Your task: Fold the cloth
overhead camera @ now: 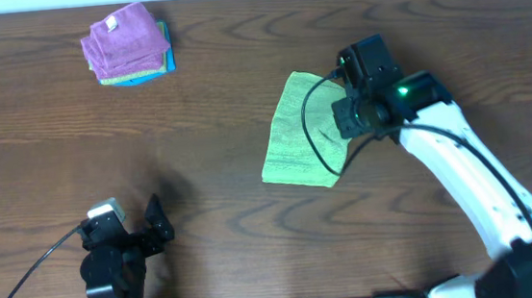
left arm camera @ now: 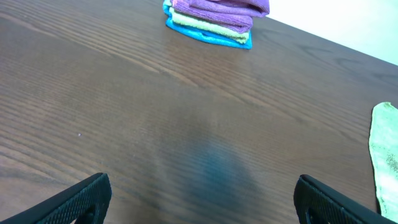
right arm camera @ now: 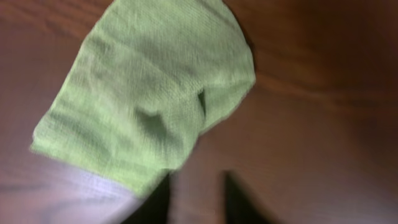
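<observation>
Though right end effector (right arm camera: 199,202) at cloth (overhead camera: 294,132), opening unclear; left end effector (left arm camera: 204,199) gapes empty; stack (overhead camera: 126,43) apart.

cloth (left arm camera: 385,149) cropped, right fingers (right arm camera: 240,202) — blurred

On my screens I log one table (overhead camera: 216,124) of dark brown wood grain, bearing everything in view. Item one: the lime-green cloth (overhead camera: 290,147), lying right of centre, set askew to the table's edges, its surface rumpled and dented. Item two: a stack of folded cloths (overhead camera: 127,47) at the far left, well apart from item one. Only the bottom layer, the blue cloth (overhead camera: 169,63), touches the wood. A yellow-green layer (left arm camera: 208,25) and the purple cloth (overhead camera: 123,41) with its white tag (overhead camera: 112,24) sit above it.
</observation>
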{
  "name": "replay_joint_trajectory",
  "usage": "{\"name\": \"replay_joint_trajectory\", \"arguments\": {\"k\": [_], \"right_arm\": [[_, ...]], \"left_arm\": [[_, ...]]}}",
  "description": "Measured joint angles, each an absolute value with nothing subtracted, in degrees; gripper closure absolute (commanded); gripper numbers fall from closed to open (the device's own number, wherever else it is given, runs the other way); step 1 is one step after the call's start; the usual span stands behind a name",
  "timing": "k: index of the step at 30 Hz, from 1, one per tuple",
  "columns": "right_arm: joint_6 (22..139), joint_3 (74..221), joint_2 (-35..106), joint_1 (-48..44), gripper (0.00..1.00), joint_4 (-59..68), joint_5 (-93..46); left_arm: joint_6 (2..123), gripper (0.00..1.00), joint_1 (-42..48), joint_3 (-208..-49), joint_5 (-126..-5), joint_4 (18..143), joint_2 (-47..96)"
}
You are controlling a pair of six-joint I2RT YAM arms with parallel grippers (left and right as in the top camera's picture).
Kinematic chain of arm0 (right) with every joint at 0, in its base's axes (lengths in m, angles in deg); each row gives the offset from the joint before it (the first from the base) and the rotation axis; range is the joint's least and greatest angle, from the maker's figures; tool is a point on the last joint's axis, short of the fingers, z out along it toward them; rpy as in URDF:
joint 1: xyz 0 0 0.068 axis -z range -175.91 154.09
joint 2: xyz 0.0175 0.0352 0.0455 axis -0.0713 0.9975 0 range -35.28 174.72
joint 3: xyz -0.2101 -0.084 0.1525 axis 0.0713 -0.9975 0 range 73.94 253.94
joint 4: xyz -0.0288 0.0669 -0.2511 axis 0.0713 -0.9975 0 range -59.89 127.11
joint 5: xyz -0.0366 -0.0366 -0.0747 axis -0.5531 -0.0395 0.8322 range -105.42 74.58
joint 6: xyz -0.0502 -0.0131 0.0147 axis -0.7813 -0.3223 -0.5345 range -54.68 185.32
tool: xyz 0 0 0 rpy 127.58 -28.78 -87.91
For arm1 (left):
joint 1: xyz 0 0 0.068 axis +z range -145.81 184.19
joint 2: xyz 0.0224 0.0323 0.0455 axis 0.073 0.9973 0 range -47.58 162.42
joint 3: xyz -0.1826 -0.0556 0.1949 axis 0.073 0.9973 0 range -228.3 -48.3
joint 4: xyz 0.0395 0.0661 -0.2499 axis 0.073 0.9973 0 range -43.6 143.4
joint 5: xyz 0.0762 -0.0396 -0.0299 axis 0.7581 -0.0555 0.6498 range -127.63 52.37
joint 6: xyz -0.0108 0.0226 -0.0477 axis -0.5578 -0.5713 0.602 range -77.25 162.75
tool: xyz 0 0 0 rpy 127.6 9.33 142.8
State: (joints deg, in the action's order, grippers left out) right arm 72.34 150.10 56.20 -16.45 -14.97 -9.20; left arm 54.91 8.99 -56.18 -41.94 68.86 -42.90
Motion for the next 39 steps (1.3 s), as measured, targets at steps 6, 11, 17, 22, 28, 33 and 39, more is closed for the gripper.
{"name": "replay_joint_trajectory", "arguments": {"k": [6,11,17,22,28,33,39], "right_arm": [[72.3,150.1,64.0,-16.3,0.99,-7.8,-11.2],[72.3,151.2,69.4,-16.3,0.98,-5.7,-13.1],[72.0,158.7,75.7,-16.3,0.99,-5.0,-15.8],[71.6,163.7,79.6,-16.3,0.98,-5.3,-17.5],[71.5,165.4,84.2,-16.3,0.98,-4.6,-18.7],[71.3,165.4,86.9,-16.3,0.99,-1.5,-19.6],[71.2,165.5,87.5,-16.3,0.99,2.5,-20.0]], "left_arm": [[54.9,0.05,9.0,-56.2,-41.9,68.9,-42.9],[54.9,0.05,9.0,-56.2,-41.9,68.9,-42.9],[54.9,0.05,9.0,-56.2,-41.9,68.9,-42.9],[54.9,0.05,9.0,-56.2,-41.9,68.9,-42.9],[54.9,0.05,9.0,-56.2,-41.9,68.9,-42.9],[54.9,0.05,9.0,-56.2,-41.9,68.9,-42.9],[54.9,0.05,9.0,-56.2,-41.9,68.9,-42.9]]}}
